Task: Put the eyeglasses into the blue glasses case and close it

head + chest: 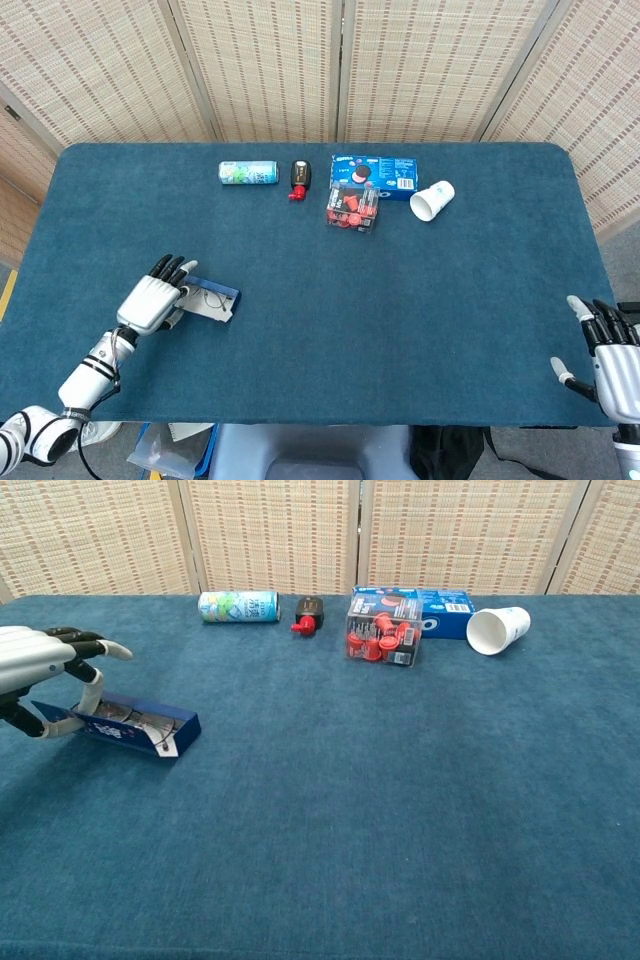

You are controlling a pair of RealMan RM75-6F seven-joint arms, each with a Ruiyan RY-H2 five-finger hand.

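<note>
The blue glasses case (135,726) lies open on the left of the table, also seen in the head view (212,298). The eyeglasses (142,723) lie inside it, thin frame showing against the lining. My left hand (45,670) arches over the case's left end, fingers apart; one fingertip (90,698) reaches down to the case, and the thumb sits by the near side. In the head view the left hand (155,298) covers that end. My right hand (612,358) hovers at the table's near right corner, fingers spread, holding nothing.
Along the far edge lie a light blue can (248,172), a black and red object (299,178), a blue biscuit box (374,172), a clear box of red pieces (351,208) and a tipped white paper cup (432,199). Blue cloth (400,320) covers the table.
</note>
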